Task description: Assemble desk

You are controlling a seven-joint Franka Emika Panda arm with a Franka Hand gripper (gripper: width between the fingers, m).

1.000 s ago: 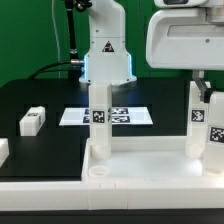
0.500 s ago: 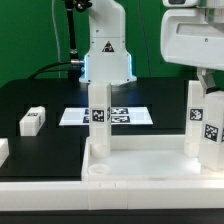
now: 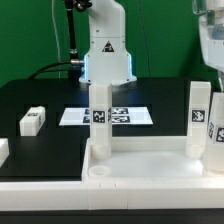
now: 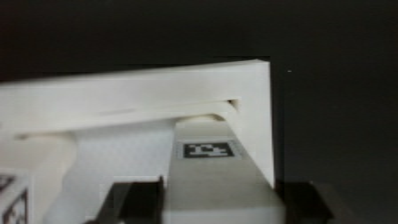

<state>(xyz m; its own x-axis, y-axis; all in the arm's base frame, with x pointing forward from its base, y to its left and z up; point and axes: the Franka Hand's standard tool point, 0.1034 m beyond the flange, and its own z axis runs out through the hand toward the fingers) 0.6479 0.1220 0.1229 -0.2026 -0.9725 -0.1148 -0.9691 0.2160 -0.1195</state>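
The white desk slab (image 3: 140,168) lies at the front with its raised rim up. Two square tagged legs stand upright in its sockets, one towards the exterior view's left (image 3: 98,115) and one towards the right (image 3: 198,115). A third leg (image 3: 215,135) shows at the right edge. My gripper (image 3: 214,78) hangs above the right-hand legs, mostly out of frame. In the wrist view my gripper (image 4: 217,205) is closed, its fingers (image 4: 135,203) holding the tagged leg (image 4: 214,150) at the right edge. A loose leg (image 3: 32,121) lies on the black table.
The marker board (image 3: 75,116) lies flat behind the slab. The robot base (image 3: 106,55) stands at the back centre. Another white piece (image 3: 3,151) sits at the exterior view's left edge. A green wall backs the table.
My gripper has moved slightly sideways, staying above the right-hand legs. The other legs have stayed upright in the slab.
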